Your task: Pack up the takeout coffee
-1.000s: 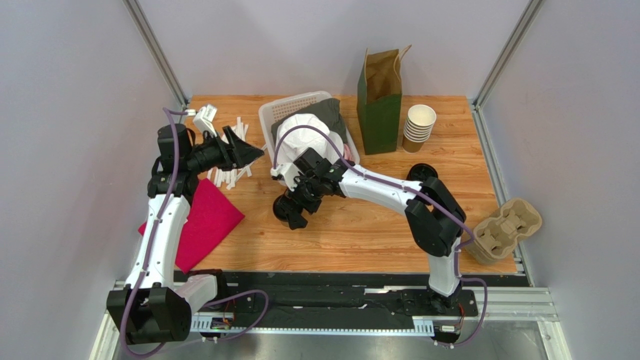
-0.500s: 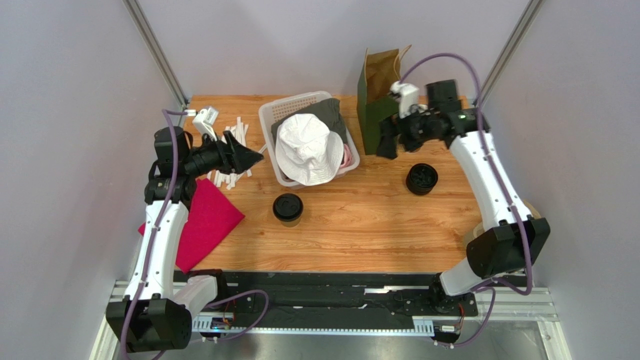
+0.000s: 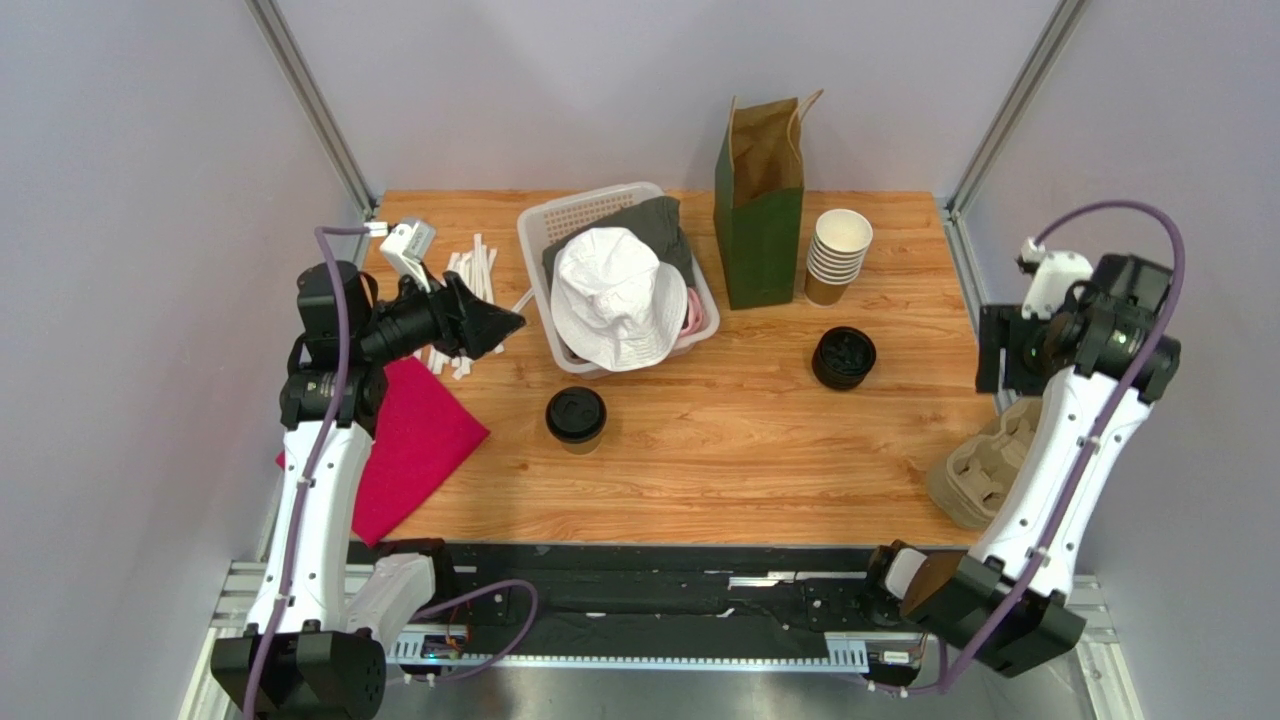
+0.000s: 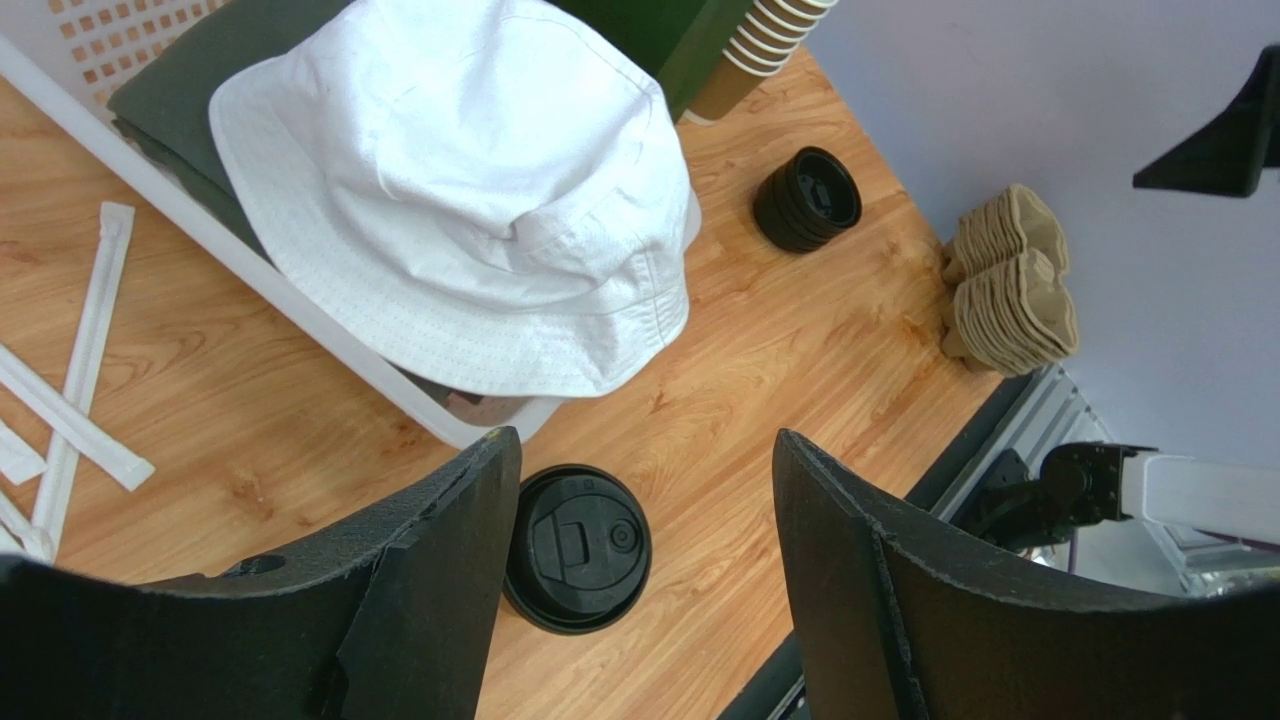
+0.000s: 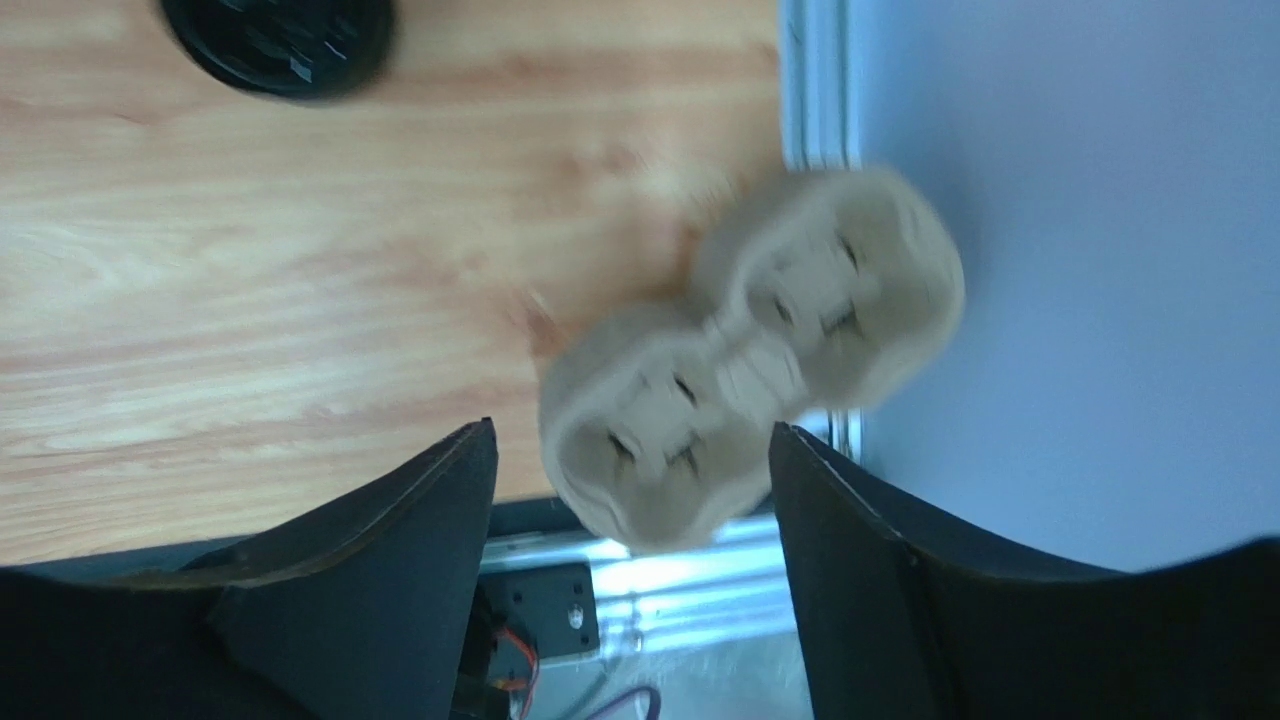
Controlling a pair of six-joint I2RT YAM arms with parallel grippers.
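**Left gripper [image 3: 496,317] gaped empty while the coffee stood unpacked**

At the far left, the left arm's jaws were spread with nothing between them. They pointed right, above the paper-wrapped straws [image 3: 473,278] and just short of the basket [image 3: 549,225], with the red cloth [image 3: 421,443] lying nearer. In its wrist view the two fingers framed the takeout coffee [image 4: 579,548] below without touching it.

The takeout coffee [image 3: 576,416] stood on bare table [image 3: 721,450], left of centre and just near of the basket with the white hat [image 3: 616,297]. It was upright, so its long axis ran vertically and its black lid faced straight up (the ribbed brown wall barely showed from above). Which way the sip opening faced could not be read with confidence.

Further right, the green paper bag [image 3: 759,210] stood open at the far edge, with the stack of lidless cups [image 3: 839,248] beside it and the pile of black lids [image 3: 845,357] nearer. At the far right, the right gripper [image 3: 1004,354] was also spread and held nothing. It hung above the pulp cup carriers [image 3: 984,473] at the table's near right edge.

As a judgement, the cup was lidded and ready, but the packing itself had not begun. The cup sat in neither a carrier nor the bag, and fetching a holder and seating the cup remained.
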